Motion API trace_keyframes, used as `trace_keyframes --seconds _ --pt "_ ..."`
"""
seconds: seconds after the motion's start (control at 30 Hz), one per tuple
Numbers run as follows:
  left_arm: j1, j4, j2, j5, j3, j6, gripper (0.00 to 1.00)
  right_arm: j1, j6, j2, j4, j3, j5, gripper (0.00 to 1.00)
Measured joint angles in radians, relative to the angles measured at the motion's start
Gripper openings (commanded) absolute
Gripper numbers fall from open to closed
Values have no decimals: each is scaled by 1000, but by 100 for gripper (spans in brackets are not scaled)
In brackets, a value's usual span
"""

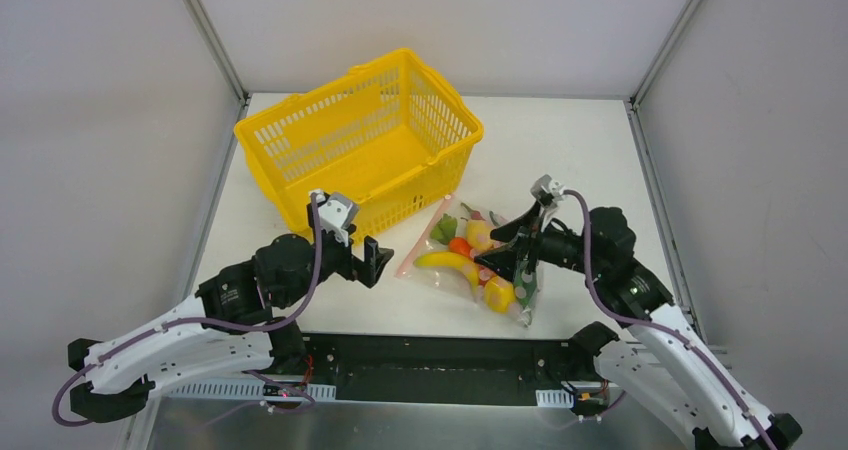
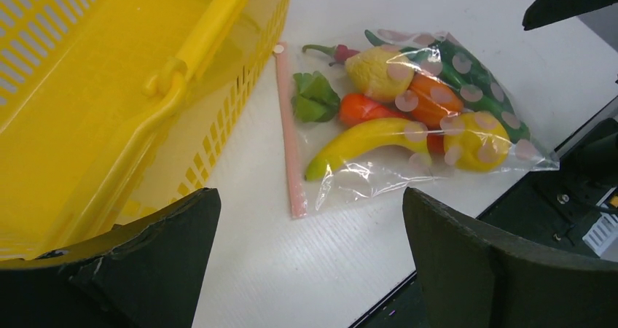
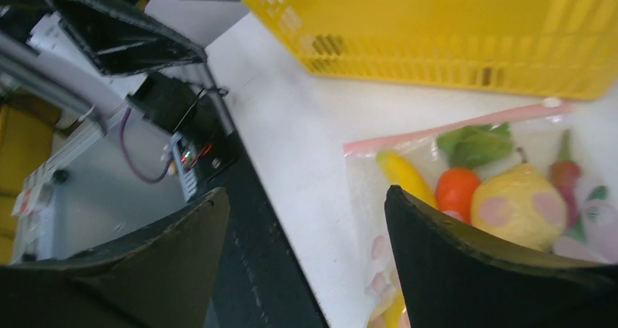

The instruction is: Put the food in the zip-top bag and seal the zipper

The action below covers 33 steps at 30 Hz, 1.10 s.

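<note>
**Bag loaded, both pincers apart**

I am viewing the zip-top bag (image 1: 470,262) lying flat on the tabletop (image 1: 560,140), at 4 o'clock from the yellow basket (image 1: 320,88) and just beside its front wall. The food is sitting inside the bag: banana (image 2: 364,138), lemon (image 2: 379,73), an orange fruit (image 2: 430,98), a long green pepper (image 2: 466,69) and a red chili (image 2: 335,51). The zipper (image 2: 288,131) is running along the bag's 10 o'clock edge, facing the basket; I cannot tell whether it is pressed shut.

I am holding the left pincer (image 1: 368,257) at 9 o'clock of the bag, fingers apart, gripping nothing. The right pincer (image 1: 505,246) is hanging over the bag's 3 o'clock side, fingers apart and empty. I cannot tell whether it is touching the plastic.
</note>
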Motion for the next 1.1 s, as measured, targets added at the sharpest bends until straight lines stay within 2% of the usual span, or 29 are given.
trace_keyframes --seconds 0.1,0.2,0.37,0.5,0.73,0.97,1.03,1.1 --pt "0 10 -13 -22 0 -10 99 2 28 -90 39 -42 127 90" --pt "0 9 -11 -64 0 -30 99 2 75 -137 51 -69 362 99" --pt "0 -26 23 -144 33 -78 99 -13 154 -108 -1 -75 755 100" --pt "0 -60 69 -206 89 -117 99 -85 216 -59 -68 -74 911 100" --pt "0 -97 93 -264 123 -134 99 -255 280 -56 -129 -73 915 100" --pt "0 -126 106 -320 148 -114 99 -280 307 5 -130 -50 787 100" --pt "0 -140 151 -333 224 -59 99 -280 315 16 -129 -50 765 100" --pt "0 -146 231 -338 365 13 99 -280 322 16 -123 -50 755 100"
